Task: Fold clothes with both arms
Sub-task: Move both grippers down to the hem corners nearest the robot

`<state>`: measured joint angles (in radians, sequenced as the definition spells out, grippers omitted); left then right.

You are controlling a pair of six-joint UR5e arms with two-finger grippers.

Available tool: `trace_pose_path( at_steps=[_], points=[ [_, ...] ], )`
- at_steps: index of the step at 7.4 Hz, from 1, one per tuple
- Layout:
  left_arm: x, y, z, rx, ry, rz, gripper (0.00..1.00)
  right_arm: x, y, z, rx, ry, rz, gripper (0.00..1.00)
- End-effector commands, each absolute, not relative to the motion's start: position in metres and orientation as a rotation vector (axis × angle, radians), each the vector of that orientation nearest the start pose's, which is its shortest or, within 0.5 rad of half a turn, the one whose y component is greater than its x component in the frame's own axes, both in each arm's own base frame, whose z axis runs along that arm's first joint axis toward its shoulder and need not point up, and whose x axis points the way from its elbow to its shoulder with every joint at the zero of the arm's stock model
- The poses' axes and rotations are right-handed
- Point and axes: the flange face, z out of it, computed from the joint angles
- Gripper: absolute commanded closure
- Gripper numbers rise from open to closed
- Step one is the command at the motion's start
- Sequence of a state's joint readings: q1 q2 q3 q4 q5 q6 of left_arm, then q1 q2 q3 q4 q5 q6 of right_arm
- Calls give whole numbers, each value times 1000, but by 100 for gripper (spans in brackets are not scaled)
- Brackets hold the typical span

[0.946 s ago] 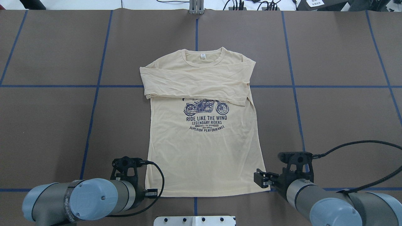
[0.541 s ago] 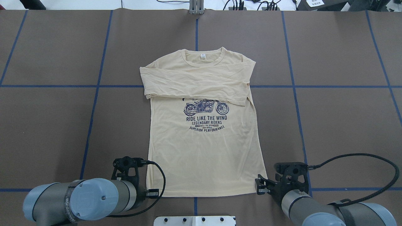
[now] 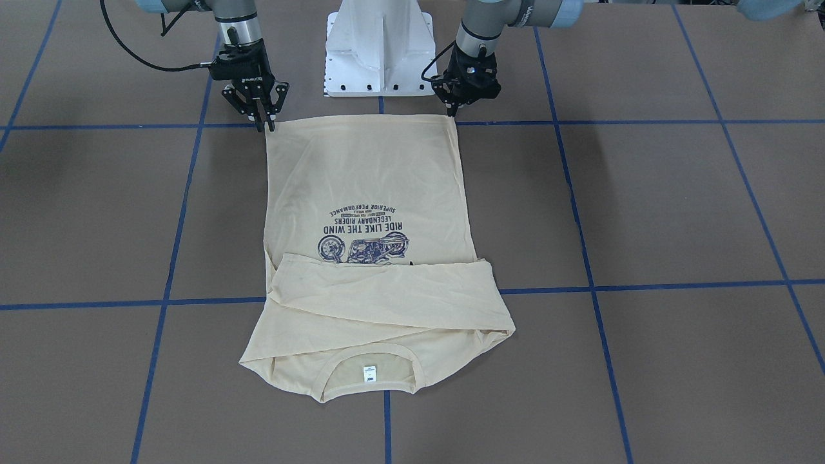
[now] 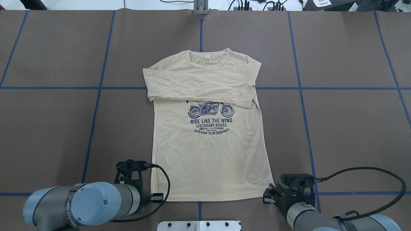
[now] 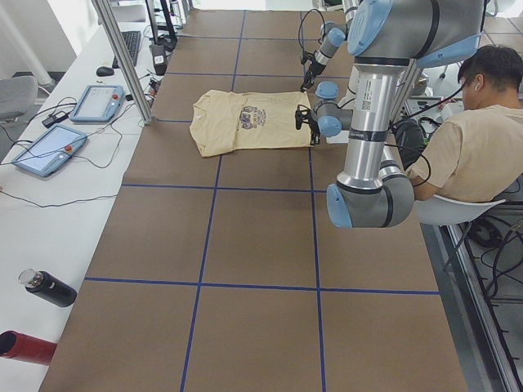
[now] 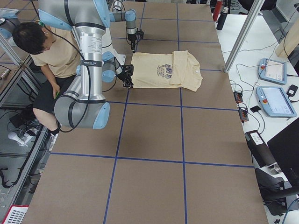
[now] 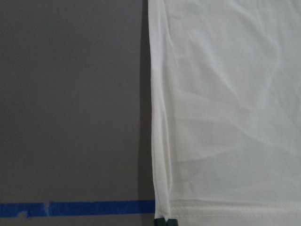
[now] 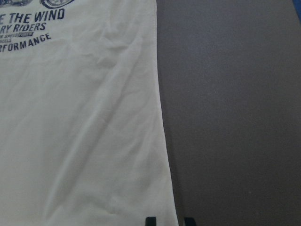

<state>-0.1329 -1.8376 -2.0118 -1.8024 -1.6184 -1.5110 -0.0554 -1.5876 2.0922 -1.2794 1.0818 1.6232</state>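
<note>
The cream T-shirt (image 4: 208, 154) lies flat on the brown table, neck at the far side, both long sleeves folded across the chest above the navy motorcycle print (image 4: 210, 109). My left gripper (image 3: 450, 113) is down at the shirt's near left hem corner; in the left wrist view its fingertips (image 7: 165, 221) are pressed together on that corner. At the near right hem corner, my right gripper (image 3: 265, 124) stands open. Its two fingertips (image 8: 149, 220) straddle the shirt's side edge (image 8: 164, 141) in the right wrist view.
The white pedestal base (image 3: 380, 45) stands just behind the hem, between the arms. Blue tape lines (image 4: 96, 106) grid the table. A seated person (image 5: 474, 139) is behind the robot. Tablets (image 5: 98, 102) and bottles (image 5: 49, 287) lie on the side bench.
My right gripper has moved back toward the robot and in to the near right hem corner. The left arm and the shirt have not moved.
</note>
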Motion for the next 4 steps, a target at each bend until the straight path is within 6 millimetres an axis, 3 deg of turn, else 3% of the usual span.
trace_pose_path(
  at_steps=[1, 4],
  points=[
    [526, -200, 295, 47, 940, -46, 100, -480, -149, 390, 420, -798, 191, 68],
    [526, -200, 296, 47, 940, -46, 100, -482, -142, 391, 437, -795, 185, 68]
  ],
)
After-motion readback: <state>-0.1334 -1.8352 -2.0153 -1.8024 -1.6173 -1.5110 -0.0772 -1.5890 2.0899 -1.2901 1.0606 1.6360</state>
